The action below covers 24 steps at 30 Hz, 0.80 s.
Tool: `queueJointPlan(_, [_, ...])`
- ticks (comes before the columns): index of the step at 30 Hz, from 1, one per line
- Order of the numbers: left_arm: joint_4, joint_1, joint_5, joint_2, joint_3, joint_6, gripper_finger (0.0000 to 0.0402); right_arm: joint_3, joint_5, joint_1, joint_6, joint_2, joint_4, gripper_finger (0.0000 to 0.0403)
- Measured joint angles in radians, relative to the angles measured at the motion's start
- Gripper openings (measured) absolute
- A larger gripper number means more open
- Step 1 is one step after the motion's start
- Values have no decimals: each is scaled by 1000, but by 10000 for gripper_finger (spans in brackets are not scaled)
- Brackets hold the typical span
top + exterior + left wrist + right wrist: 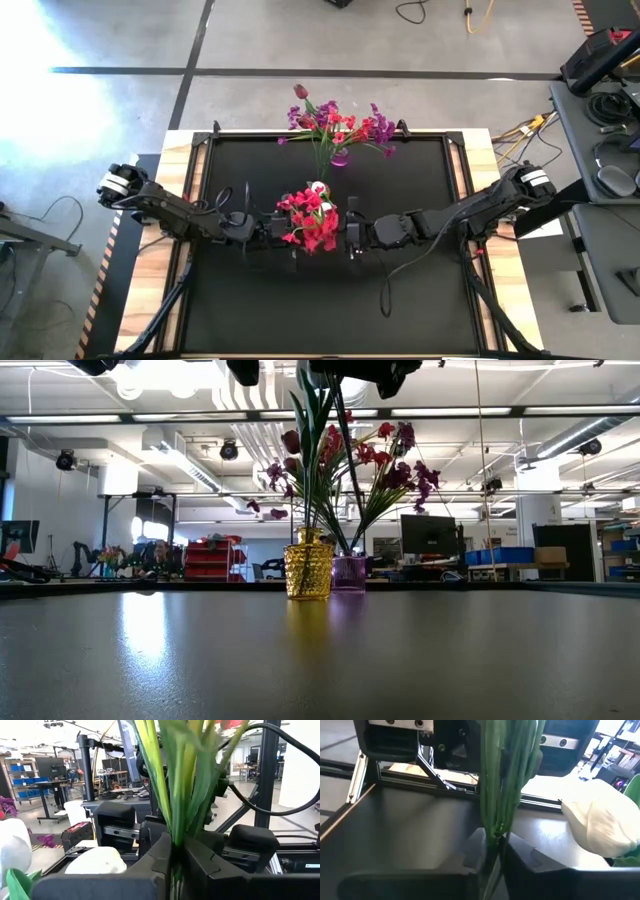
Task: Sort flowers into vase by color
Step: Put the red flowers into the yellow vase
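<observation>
A bunch of red-pink flowers [308, 220] with a white bloom [318, 187] stands at the table's middle. Its green stems [318, 470] run down into a yellow vase [308, 570]. My left gripper [283, 228] comes from the table's left and is shut on the stems. My right gripper [340, 232] comes from the right and is shut on the same stems. Behind, near the far edge, a purple vase [340, 157] holds purple and red flowers [335, 122]. My left gripper pinches the bundle of green stems [176, 832] between its two fingers, coming in about level from the table's left, across the stems. The stems stand upright, their lower ends in the yellow vase. My right gripper pinches the same bundle of stems [492, 827] between its two fingers, level from the table's right and across them. The stems stay upright in the hold.
The black table top [250, 310] lies bare on the near side. Wooden strips [505, 290] border it left and right. The purple vase [349, 573] stands close behind and to the right of the yellow one.
</observation>
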Motion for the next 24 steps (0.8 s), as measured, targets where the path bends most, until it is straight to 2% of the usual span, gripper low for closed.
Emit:
queueJointPlan(2, [-9, 0, -5, 0, 0, 0, 26, 0, 1, 0, -15, -5, -9, 26])
queueJointPlan(4, [-20, -1, -26, 0, 0, -1, 41, 0, 4, -1, -32, -12, -10, 15])
queueJointPlan(16, [-77, 1, -42, -15, 0, 9, 153, -29, 8, 1, -86, -105, -40, 12])
queueJointPlan(21, [-81, 0, -41, -18, -15, 13, 167, -82, 22, 5, -86, -198, -57, 12])
queueJointPlan(24, [-65, 0, -63, -18, -39, 22, 167, -135, 99, 10, -110, -270, -58, 12])
